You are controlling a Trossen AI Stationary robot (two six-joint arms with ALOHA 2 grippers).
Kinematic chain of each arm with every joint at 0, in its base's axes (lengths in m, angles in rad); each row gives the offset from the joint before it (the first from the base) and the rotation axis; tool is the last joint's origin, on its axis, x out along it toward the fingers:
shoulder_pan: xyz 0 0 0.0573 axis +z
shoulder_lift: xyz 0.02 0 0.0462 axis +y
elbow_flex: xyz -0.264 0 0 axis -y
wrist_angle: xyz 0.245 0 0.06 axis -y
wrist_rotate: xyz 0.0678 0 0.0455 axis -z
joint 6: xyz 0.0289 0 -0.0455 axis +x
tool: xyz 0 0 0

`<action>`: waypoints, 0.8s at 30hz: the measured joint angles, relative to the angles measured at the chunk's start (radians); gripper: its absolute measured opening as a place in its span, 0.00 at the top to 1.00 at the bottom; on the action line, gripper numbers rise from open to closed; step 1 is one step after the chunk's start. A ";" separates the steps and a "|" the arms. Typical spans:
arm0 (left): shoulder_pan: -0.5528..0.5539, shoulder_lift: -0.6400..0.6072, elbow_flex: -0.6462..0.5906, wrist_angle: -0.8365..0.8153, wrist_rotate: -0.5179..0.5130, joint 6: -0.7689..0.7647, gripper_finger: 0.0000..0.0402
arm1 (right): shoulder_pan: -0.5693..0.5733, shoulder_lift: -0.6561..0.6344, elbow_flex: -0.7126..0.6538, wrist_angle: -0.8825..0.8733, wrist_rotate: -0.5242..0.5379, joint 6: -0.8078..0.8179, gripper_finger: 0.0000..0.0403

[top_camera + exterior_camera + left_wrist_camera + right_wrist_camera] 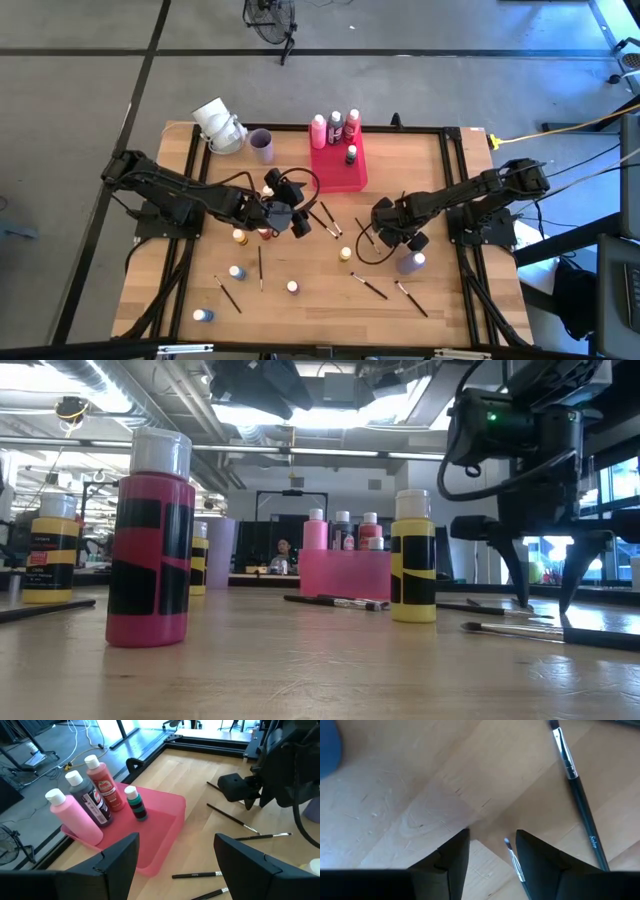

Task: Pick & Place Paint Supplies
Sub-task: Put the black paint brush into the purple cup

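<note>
The right pincer (492,851) stands partly open astride a thin paintbrush (514,862) on the table (410,795), gripping nothing.

We see bare wood between pink tray (340,175) and right gripper (372,238). At our 6 o'clock, scattered paintbrushes (368,286) and small bottles (237,272) crowd passage.
</note>
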State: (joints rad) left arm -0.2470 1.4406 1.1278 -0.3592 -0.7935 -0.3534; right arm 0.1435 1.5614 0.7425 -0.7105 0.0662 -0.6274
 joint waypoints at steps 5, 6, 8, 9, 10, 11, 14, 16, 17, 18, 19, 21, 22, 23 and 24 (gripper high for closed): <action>0.000 0.000 0.000 0.000 0.001 0.000 0.37 | -0.018 0.002 0.000 -0.004 -0.006 0.002 0.59; 0.000 0.000 0.000 0.000 0.001 0.000 0.37 | -0.023 0.002 0.000 -0.004 -0.008 0.002 0.59; 0.000 0.000 0.000 0.000 0.002 0.000 0.37 | -0.035 0.002 -0.001 -0.005 -0.013 0.003 0.59; 0.000 0.000 0.000 0.000 0.002 0.000 0.37 | -0.040 0.002 -0.001 -0.006 -0.016 0.003 0.59; 0.000 0.000 0.000 0.000 0.002 0.000 0.37 | -0.046 0.002 -0.001 -0.007 -0.020 0.010 0.59; 0.000 0.000 0.000 0.000 0.002 -0.001 0.37 | -0.051 0.002 -0.001 -0.007 -0.026 0.016 0.59; 0.000 0.000 0.000 0.000 0.002 -0.004 0.37 | -0.063 0.003 -0.002 -0.008 -0.046 0.018 0.59; 0.000 0.000 0.000 0.000 0.002 -0.004 0.37 | -0.065 0.003 -0.002 -0.008 -0.048 0.018 0.59; 0.000 0.000 0.000 0.000 0.002 -0.004 0.37 | -0.066 0.003 -0.002 -0.008 -0.049 0.018 0.59; 0.000 0.000 0.000 0.000 0.002 -0.004 0.37 | -0.066 0.003 -0.002 -0.008 -0.049 0.018 0.59; 0.000 0.000 0.000 0.000 0.002 -0.004 0.37 | -0.066 0.003 -0.002 -0.009 -0.049 0.018 0.59; 0.000 0.000 0.000 0.000 0.002 -0.004 0.37 | -0.066 0.003 -0.002 -0.010 -0.049 0.018 0.59; 0.000 0.000 0.000 0.000 0.002 -0.004 0.37 | -0.066 0.004 -0.002 -0.010 -0.049 0.018 0.59; 0.000 0.000 0.000 0.000 0.002 -0.004 0.37 | -0.066 0.004 -0.002 -0.010 -0.048 0.018 0.59; 0.000 0.000 0.000 0.000 0.002 -0.004 0.37 | -0.066 0.004 -0.002 -0.010 -0.048 0.018 0.59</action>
State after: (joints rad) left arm -0.2470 1.4406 1.1278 -0.3592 -0.7914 -0.3573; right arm 0.0777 1.5650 0.7403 -0.7208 0.0177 -0.6098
